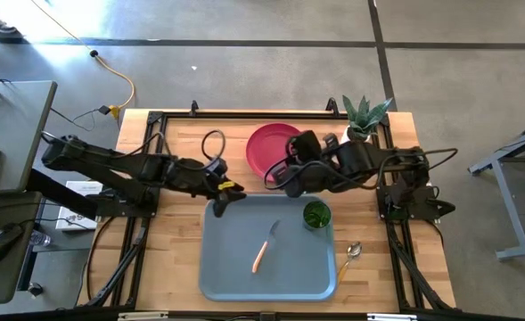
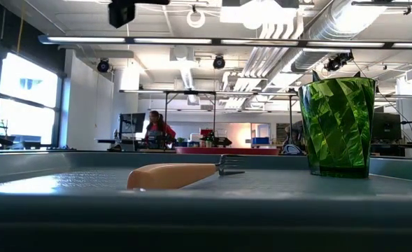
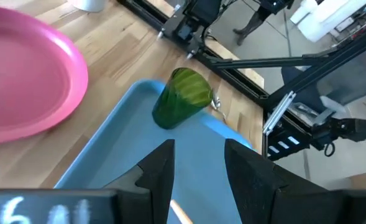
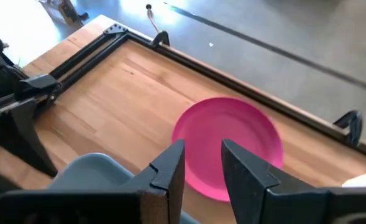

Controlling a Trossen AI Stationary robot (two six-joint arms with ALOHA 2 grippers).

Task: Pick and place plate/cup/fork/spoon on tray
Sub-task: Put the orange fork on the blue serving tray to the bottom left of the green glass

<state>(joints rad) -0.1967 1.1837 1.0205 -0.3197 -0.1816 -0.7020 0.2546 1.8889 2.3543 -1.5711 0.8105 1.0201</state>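
Observation:
The grey-blue tray (image 1: 266, 267) lies at the table's near middle. The fork (image 1: 264, 250) lies flat on it, and the green cup (image 1: 315, 215) stands upright in its far right corner. The spoon (image 1: 349, 257) lies on the wood just right of the tray. The pink plate (image 1: 269, 147) rests flat on the table beyond the tray. My left gripper (image 1: 228, 194) hangs open over the tray's far left corner, its fingers (image 3: 161, 171) empty. My right gripper (image 1: 280, 174) hangs open between plate and tray, nothing between its fingers (image 4: 170, 165).
A potted plant (image 1: 365, 116) stands at the table's far right corner. A black frame rail (image 1: 244, 113) runs along the far edge. Bare wood lies left of the tray and left of the plate. A person (image 2: 157, 129) sits far off in the room.

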